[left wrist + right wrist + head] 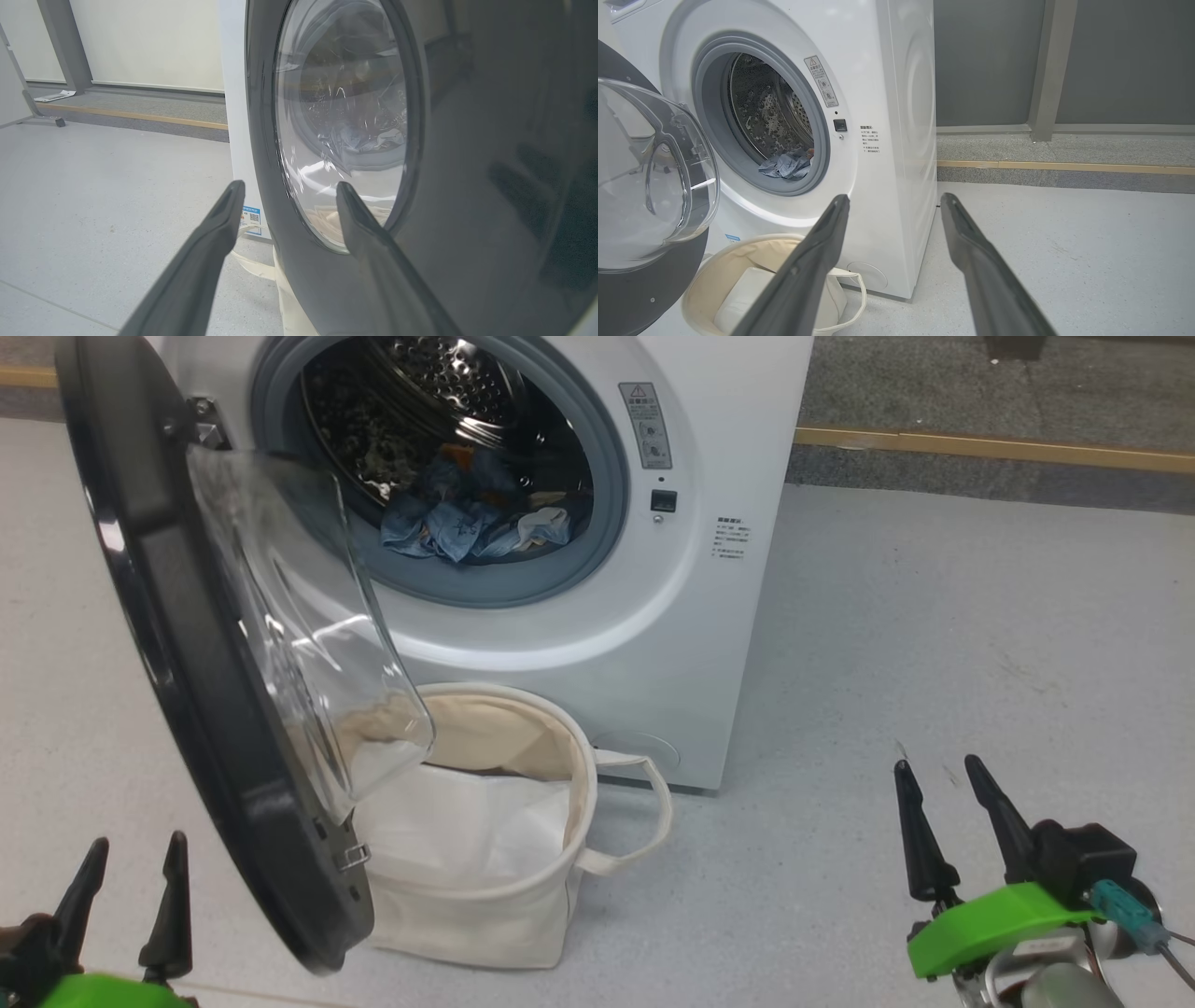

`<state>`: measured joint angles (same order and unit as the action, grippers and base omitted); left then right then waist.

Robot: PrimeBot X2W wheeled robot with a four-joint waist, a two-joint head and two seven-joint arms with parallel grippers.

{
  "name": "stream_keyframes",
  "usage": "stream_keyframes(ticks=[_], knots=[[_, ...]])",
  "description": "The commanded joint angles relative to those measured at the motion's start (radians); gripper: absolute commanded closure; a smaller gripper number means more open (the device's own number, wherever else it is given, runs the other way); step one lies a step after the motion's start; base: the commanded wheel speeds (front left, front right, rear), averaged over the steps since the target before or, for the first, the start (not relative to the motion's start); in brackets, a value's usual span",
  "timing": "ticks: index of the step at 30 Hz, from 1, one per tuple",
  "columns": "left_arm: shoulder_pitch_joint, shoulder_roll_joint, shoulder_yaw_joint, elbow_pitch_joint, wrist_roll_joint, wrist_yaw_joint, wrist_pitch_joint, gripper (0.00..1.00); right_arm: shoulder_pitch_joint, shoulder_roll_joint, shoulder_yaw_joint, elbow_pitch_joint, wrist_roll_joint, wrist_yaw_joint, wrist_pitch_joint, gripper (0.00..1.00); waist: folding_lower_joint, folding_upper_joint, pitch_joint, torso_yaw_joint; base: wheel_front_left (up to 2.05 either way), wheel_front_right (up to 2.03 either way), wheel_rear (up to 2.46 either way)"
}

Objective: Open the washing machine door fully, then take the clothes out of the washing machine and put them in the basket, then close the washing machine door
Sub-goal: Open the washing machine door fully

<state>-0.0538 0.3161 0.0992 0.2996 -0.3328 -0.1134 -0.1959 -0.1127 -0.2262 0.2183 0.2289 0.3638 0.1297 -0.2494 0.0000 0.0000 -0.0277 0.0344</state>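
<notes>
The washing machine (709,644) (896,140) stands ahead with its door (187,644) (467,186) (649,186) swung out toward me on the left. Blue clothes (467,523) (787,165) with a pale piece lie in the steel drum. The cream basket (504,896) (733,275) sits on the floor under the opening, a white sheet lying in it. My left gripper (133,847) (287,186) is open at the lower left, just outside the door's black rim. My right gripper (938,767) (895,198) is open and empty at the lower right, well clear of the machine.
Grey floor (934,644) spreads to the right of the machine. A wooden strip (990,446) and a darker raised band run along the back. In the left wrist view a grey post foot (46,119) stands at the far left.
</notes>
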Motion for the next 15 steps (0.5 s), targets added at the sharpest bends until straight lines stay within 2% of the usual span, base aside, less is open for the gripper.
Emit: stream_keyframes(ticks=[1, 8, 9, 10, 11, 15], knots=[[-0.063, 0.042, 0.035, -0.025, -0.007, 0.003, -0.013, 0.0, -0.037, -0.006, 0.015, -0.026, -0.005, 0.001, -0.012, 0.0, 0.0, 0.0, -0.001, 0.002, 0.0, 0.0, 0.0], [-0.067, 0.041, 0.026, -0.014, -0.025, -0.001, -0.021, 0.0, -0.036, -0.005, 0.018, -0.014, -0.001, 0.001, -0.012, 0.0, 0.0, 0.0, -0.005, 0.012, 0.0, 0.0, 0.0], [-0.068, 0.041, 0.026, -0.014, -0.029, -0.002, -0.023, 0.23, -0.036, -0.005, 0.018, -0.012, -0.001, 0.001, -0.012, 0.0, 0.0, 0.0, -0.006, 0.013, 0.0, 0.0, 0.0], [-0.069, 0.039, 0.027, -0.014, -0.037, -0.002, -0.024, 0.95, -0.036, -0.004, 0.019, -0.009, 0.0, 0.001, -0.012, 0.0, 0.0, 0.0, -0.007, 0.015, 0.0, 0.0, 0.0], [-0.07, 0.037, 0.03, -0.014, -0.047, -0.003, -0.024, 1.0, -0.036, -0.004, 0.018, -0.007, 0.0, 0.001, -0.012, 0.0, 0.0, 0.0, -0.008, 0.018, 0.0, 0.0, 0.0], [-0.095, 0.029, 0.048, -0.042, -0.094, -0.004, -0.015, 1.0, -0.033, -0.007, 0.009, -0.002, 0.001, 0.001, -0.012, 0.0, 0.0, 0.0, -0.01, 0.04, 0.0, 0.0, 0.0]])
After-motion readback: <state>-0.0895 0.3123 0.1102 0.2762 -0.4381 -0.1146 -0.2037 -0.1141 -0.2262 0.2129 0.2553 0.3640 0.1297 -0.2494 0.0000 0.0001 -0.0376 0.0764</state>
